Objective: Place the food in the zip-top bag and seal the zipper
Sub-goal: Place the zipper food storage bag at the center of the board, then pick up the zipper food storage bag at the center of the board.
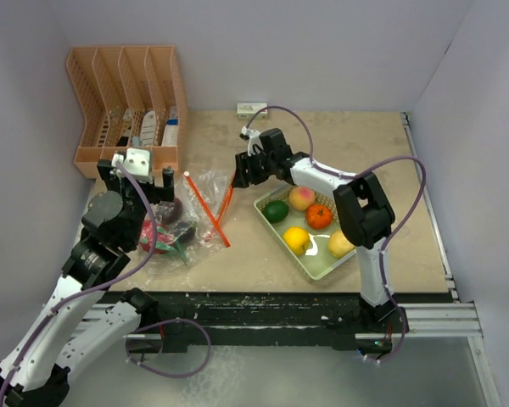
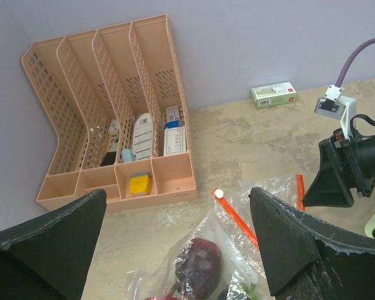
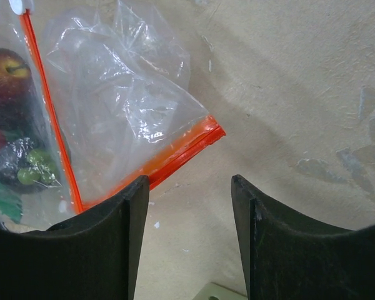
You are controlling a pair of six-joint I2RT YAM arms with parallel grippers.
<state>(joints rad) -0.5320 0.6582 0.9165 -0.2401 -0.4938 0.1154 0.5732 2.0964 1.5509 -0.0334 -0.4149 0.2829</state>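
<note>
The zip-top bag (image 1: 199, 212) lies crumpled left of centre, its mouth gaping. Its orange-red zipper (image 1: 208, 210) runs diagonally, with the white slider (image 2: 219, 194) at the far end. Inside are a dark purple piece of food (image 2: 197, 265), a red one and a green one (image 1: 165, 231). More food lies in the pale green tray (image 1: 322, 270): a green piece (image 1: 276, 211), a peach, an orange (image 1: 319, 216) and two yellow ones. My left gripper (image 1: 140, 180) hangs open above the bag's filled end. My right gripper (image 3: 189, 181) hovers open just off the zipper's corner (image 3: 203, 139), over bare table.
A peach-coloured file organizer (image 1: 127, 110) holding small items stands at the back left. A small green and white box (image 1: 252, 108) lies against the back wall. Walls close in the table on three sides.
</note>
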